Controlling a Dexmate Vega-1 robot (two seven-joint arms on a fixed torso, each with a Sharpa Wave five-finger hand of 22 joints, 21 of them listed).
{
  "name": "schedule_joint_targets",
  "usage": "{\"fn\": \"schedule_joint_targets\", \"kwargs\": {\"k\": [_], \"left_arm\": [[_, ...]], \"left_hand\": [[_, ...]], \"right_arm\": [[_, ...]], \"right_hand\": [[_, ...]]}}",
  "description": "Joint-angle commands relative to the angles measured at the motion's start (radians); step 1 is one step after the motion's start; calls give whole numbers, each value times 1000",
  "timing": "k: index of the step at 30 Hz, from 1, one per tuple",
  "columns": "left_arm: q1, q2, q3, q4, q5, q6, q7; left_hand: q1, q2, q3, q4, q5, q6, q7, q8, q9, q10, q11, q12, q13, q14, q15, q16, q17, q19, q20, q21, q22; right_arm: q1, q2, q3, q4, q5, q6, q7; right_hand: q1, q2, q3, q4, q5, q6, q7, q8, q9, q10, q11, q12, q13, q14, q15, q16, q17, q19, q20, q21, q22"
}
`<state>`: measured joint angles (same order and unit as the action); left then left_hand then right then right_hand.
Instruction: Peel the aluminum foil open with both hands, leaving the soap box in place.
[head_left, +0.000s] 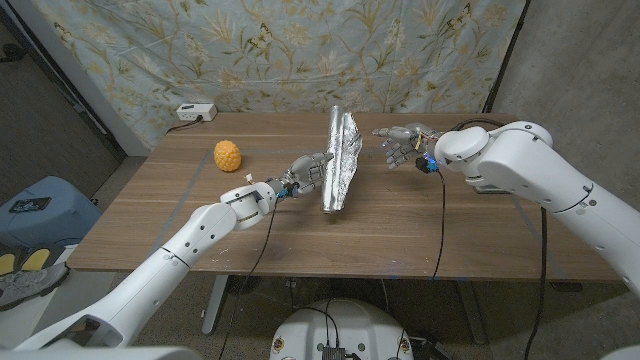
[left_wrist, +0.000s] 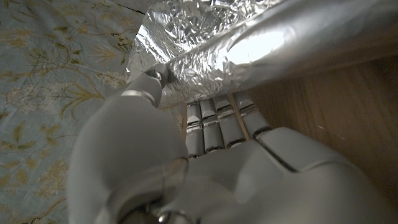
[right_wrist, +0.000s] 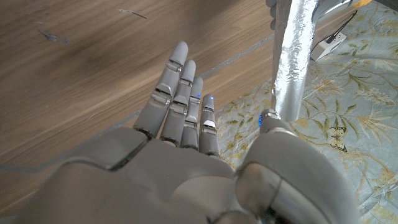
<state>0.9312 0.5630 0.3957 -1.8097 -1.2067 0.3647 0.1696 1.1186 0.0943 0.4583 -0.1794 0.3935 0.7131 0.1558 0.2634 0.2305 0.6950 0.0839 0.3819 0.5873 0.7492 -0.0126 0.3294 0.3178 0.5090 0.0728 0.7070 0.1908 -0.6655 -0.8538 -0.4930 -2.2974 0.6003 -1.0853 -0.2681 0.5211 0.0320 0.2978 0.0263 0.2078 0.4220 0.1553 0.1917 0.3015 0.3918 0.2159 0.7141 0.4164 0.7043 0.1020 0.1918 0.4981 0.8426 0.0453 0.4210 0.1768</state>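
Note:
A long parcel wrapped in aluminum foil (head_left: 338, 165) is held up by my left hand above the middle of the wooden table (head_left: 200, 210), with a crumpled sheet of foil standing out along one side. My left hand (head_left: 305, 172) is at the parcel's left side. In the left wrist view its thumb (left_wrist: 149, 87) touches the foil's (left_wrist: 261, 43) edge, and its fingers (left_wrist: 217, 121) reach under the roll, where their tips are hidden. My right hand (head_left: 400, 145) hovers just right of the parcel's far end, with fingers spread and nothing in them. In the right wrist view, the foil (right_wrist: 295, 56) runs beside that hand (right_wrist: 186, 137).
An orange bumpy fruit (head_left: 229, 156) sits on the table's left part. A white power strip (head_left: 194, 112) lies at the far left edge. A floral curtain (head_left: 300, 50) hangs behind the table. A blue seat (head_left: 35, 205) stands off the left side.

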Motion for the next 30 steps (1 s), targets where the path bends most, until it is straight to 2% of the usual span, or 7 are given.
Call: {"fn": "schedule_joint_targets", "kwargs": {"k": [1, 3, 9, 18, 30], "left_arm": [[-22, -56, 24, 57, -9, -25, -13], [-28, -64, 30, 67, -11, -22, -16], [-41, -75, 43, 84, -3, -14, -22], [-64, -69, 62, 94, 11, 19, -36], [-77, -76, 75, 101, 24, 39, -34]], "left_hand": [[28, 28, 8, 4, -3, 89, -71, 21, 14, 134, -133, 10, 3, 72, -77, 3, 4, 4, -7, 7, -1], [31, 28, 9, 4, -2, 96, -60, 24, 16, 132, -132, 10, 5, 71, -77, 3, 5, 4, -6, 8, -1], [34, 28, 10, 4, -2, 100, -60, 25, 20, 133, -131, 11, 7, 70, -78, 3, 6, 2, -7, 9, -1], [37, 27, 12, 5, -2, 101, -63, 25, 25, 131, -132, 11, 10, 65, -78, 0, 5, -1, -5, 10, -2], [42, 27, 15, 6, -1, 101, -61, 25, 33, 128, -130, 11, 15, 60, -73, -2, 6, -5, -3, 12, -2]], "right_arm": [[50, 2, -9, 49, 48, 13, 36], [67, 6, -23, 52, 47, 6, 39], [106, 14, -67, 60, 27, -17, 35], [128, 25, -97, 68, 7, -23, 32], [169, 44, -149, 75, -25, -57, 36]], "right_hand": [[-8, -1, -5, -6, 11, -27, 55, -2, -5, -24, 0, -19, 0, -34, 14, -5, -7, -25, 11, -20, 1], [-4, -2, -6, -13, 14, -36, 56, -1, -9, -34, 0, -29, -1, -48, 21, -4, -12, -43, 22, -32, 1], [9, -1, -6, -30, 17, -53, 56, 0, -15, -52, 1, -47, -3, -81, 32, -2, -19, -73, 36, -54, 2], [47, 8, 4, -62, 18, -63, 56, 4, -22, -67, 1, -66, -5, -114, 27, 3, -22, -107, 40, -79, 3], [63, 14, 6, -79, 14, -72, 57, 5, -27, -79, 1, -81, -8, -147, 36, 3, -24, -144, 59, -101, 4]]}}
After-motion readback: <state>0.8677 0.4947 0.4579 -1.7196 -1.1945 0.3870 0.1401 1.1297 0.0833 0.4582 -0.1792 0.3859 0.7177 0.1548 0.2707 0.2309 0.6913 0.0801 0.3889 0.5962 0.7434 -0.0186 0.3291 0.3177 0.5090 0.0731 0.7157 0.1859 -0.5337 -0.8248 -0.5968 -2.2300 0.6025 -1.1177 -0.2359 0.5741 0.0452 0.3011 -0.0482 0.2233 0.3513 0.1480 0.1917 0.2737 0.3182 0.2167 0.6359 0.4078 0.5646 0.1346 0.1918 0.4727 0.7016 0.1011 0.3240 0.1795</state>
